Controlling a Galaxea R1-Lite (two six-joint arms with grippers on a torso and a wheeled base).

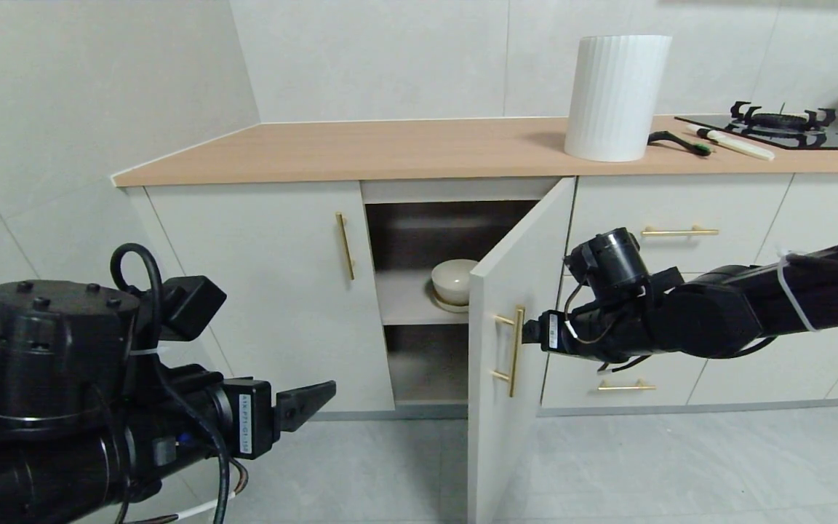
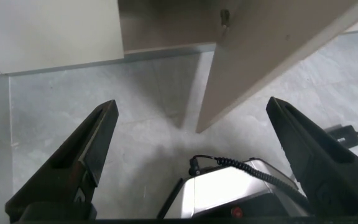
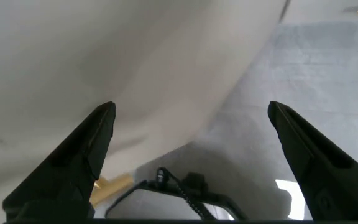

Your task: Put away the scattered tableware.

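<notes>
Resting on the upper shelf (image 1: 408,302) of the open cabinet, a cream bowl (image 1: 454,280) sits partly hidden behind the edge of the swung-out cabinet door (image 1: 506,291). The right gripper (image 3: 191,112) is at that door's gold handle (image 1: 513,351), its jaws spread wide apart and clamped on nothing, the handle just beside one finger. The left gripper (image 2: 191,109) hangs low over the grey floor (image 1: 361,466), left of the cabinet, jaws likewise wide apart and empty.

Cream round bowl (image 1: 452,280) sits upright on the middle shelf (image 1: 408,302) inside the open cabinet, apparently resting on a pale plate (image 1: 447,306), its right side hidden behind the open door (image 1: 506,327).
</notes>
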